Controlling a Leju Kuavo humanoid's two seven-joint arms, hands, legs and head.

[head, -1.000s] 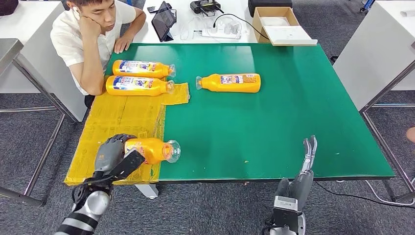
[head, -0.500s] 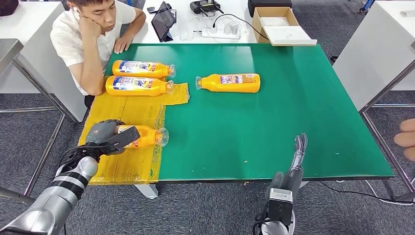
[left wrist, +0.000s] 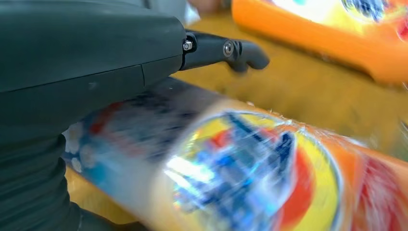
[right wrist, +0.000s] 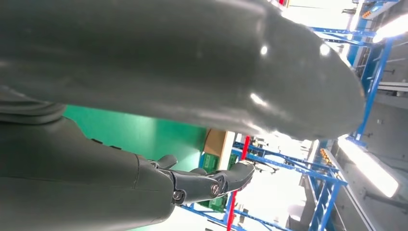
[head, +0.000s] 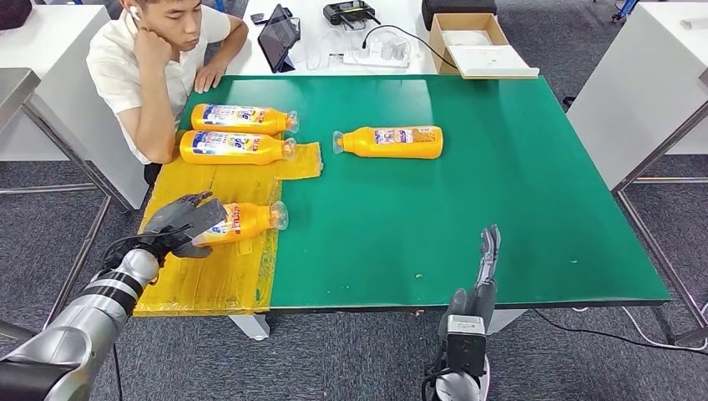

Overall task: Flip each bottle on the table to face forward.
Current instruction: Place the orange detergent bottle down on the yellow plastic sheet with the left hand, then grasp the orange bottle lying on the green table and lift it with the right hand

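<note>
Four orange bottles lie on their sides. Two bottles (head: 242,119) (head: 236,146) lie at the far left with their blue labels up, and a third bottle (head: 391,142) lies mid-table. The nearest bottle (head: 249,220) (left wrist: 250,168) lies on the yellow mat (head: 217,271), cap pointing right, its blue and red label showing. My left hand (head: 182,220) (left wrist: 72,72) is at its base end with fingers spread, touching it without a wrapped grip. My right hand (head: 487,251) (right wrist: 144,57) hangs over the table's front edge with fingers straight, holding nothing.
A person (head: 150,67) sits at the far left corner, one arm resting near the two far bottles. The green table (head: 501,192) spreads bare to the right. A cardboard box (head: 472,38), a tablet (head: 280,35) and cables lie on the white desk behind.
My left hand carried the near bottle away from the front edge along the mat and turned it label up; its fingers have spread. My right hand drifted left along the front edge.
</note>
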